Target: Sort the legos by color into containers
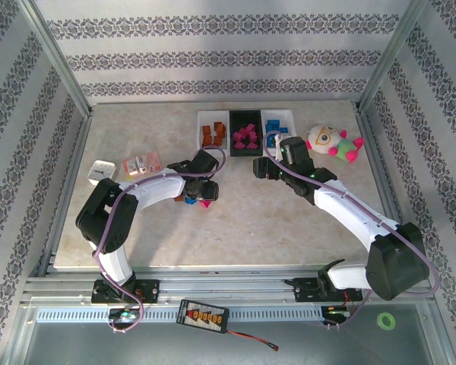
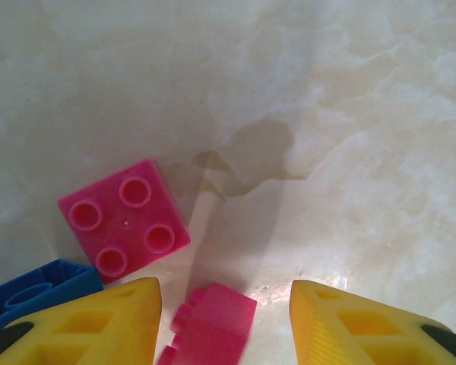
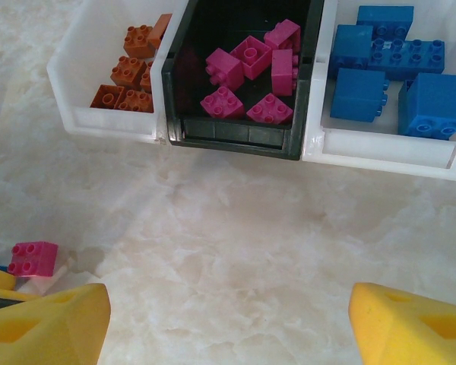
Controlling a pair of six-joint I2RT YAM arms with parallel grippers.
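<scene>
Nearing the end — sorted bricks (image 3: 222,102) sit in the three bins (image 3: 228,138) by colour, while the left tool (image 2: 224,296) straddles a magenta brick (image 2: 213,319), grip unclear, a blue brick (image 2: 38,285) beside — right tool (image 3: 228,312) spread, empty.

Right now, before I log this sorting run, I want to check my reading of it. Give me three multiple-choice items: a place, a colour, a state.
1. Which bin holds the magenta legos?
A) left white bin
B) black bin
C) right white bin

2. What colour are the legos in the right white bin?
A) brown-orange
B) blue
C) magenta

3. How does the right gripper stand?
A) open, nothing between its fingers
B) shut on a blue lego
C) shut on a magenta lego

Key: 1 B, they lie in the black one, mid-row; 2 B, blue legos fill it, brown-orange legos the left white bin; 3 A, its fingers stand wide apart over bare table.
</scene>
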